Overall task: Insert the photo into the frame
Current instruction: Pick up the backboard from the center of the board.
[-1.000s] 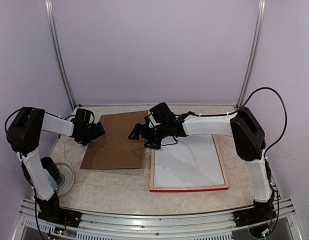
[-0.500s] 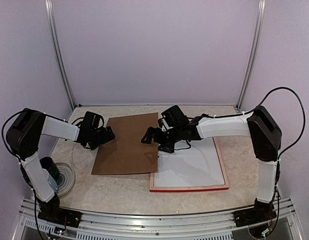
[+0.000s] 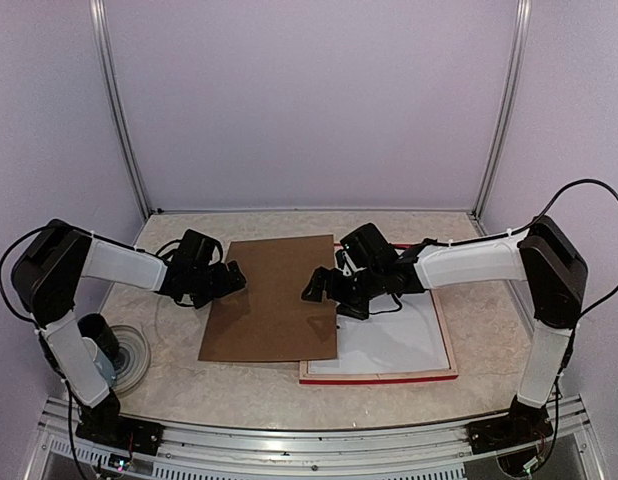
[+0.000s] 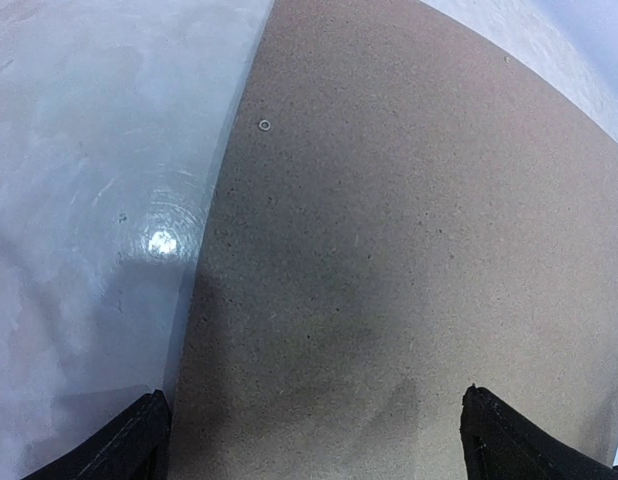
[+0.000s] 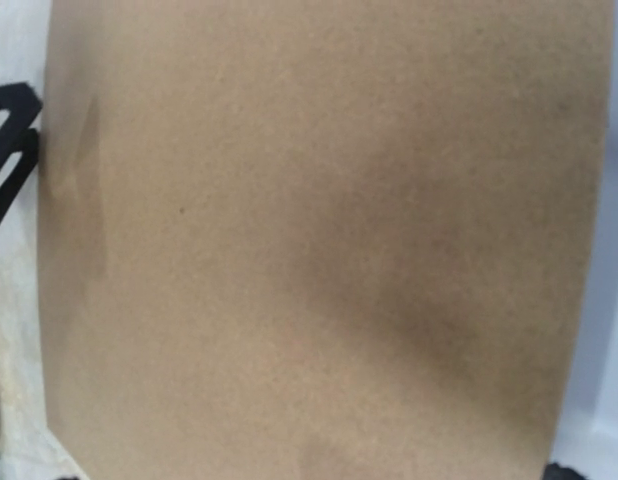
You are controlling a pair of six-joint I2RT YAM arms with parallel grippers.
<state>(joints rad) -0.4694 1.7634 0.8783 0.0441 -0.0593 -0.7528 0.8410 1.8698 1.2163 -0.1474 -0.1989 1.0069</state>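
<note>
Item 1. Large rectangular white panel, the frame's own inside, lying flat on the right half of the table.

Item 2. Thin rectangular picture frame [image 3: 379, 377], red along the near rail and pale bare wood along its side rails, lying flat around the white panel.

Item 3. The photo, a plain brown board [image 3: 274, 300], held between my two grippers and being carried right towards the frame. Its right near corner overlaps the frame's left rail and the white panel's left margin. It fills most of both my wrist views [image 4: 409, 250] [image 5: 319, 240].

Item 4. My right gripper [image 3: 324, 285], at the board's right edge above the frame's far left corner, with the fingers spread wide and clamped on nothing.

Item 5. My left gripper [image 3: 227, 283] [image 4: 319, 440], at the board's left edge, fingers [image 4: 139, 440] likewise fully spread, with the board's surface spanning the gap between them.

Item 6. Marbled beige tabletop [image 3: 239, 400]. A round clear ringed disc [image 3: 129, 355] sits near my left base, well apart from the board.
</note>
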